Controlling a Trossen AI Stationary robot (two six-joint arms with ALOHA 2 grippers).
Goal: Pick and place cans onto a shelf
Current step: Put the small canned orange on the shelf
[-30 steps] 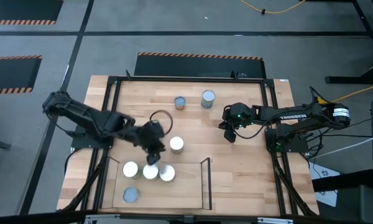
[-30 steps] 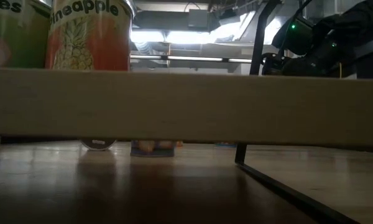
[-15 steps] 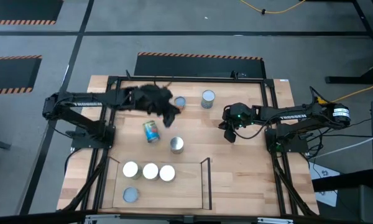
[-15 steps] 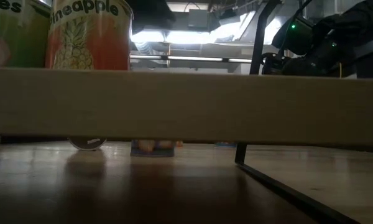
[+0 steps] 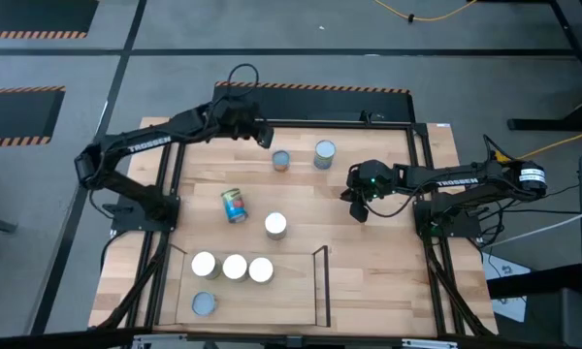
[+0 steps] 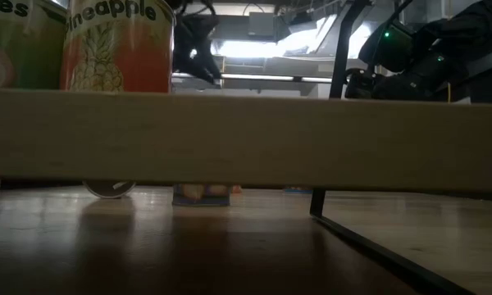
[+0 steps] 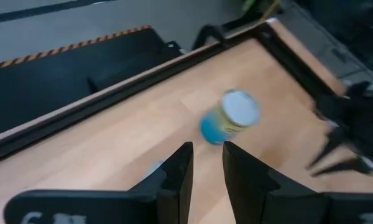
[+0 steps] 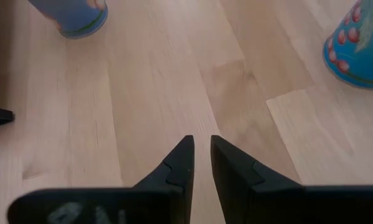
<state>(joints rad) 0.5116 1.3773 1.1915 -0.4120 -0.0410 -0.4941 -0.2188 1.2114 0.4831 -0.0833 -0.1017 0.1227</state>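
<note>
Reaching over the far-left part of the counter (image 5: 369,262), the left gripper (image 5: 264,136) hangs above the boards near the back rail, its fingers (image 7: 177,180) set a narrow slit apart with nothing between them; its wrist view looks down past them at a blue-labelled can (image 7: 231,116) standing upright just beyond. In the high view that can (image 5: 281,160) stands beside a grey-topped one (image 5: 324,153) near the far edge, probably the next two to be fetched. The right gripper (image 5: 357,207) waits low over the right half of the counter, fingers (image 8: 177,169) likewise almost together and empty, with the bases of two cans at the edges of its wrist view.

One can (image 5: 235,205) lies tipped on its side in the middle-left of the counter, label up, and a white-topped can (image 5: 275,226) stands just to its right; the tipped one looks like a slip rather than a deliberate placing, and will likely need righting or a sideways grip.

On the shelf (image 5: 291,305) at the near edge, three white-topped cans (image 5: 233,267) stand in a tight row along the back, touching or nearly so, and a grey-topped one (image 5: 204,303) sits alone in the front row, so packing seems to run from the left, leaving the right half free.

Pale wood planking covers the counter, framed by black rails; around it is grey floor with hazard-striped mats, a yellow cable (image 5: 427,14) at the far side, and bright ceiling lights in the low view
</note>
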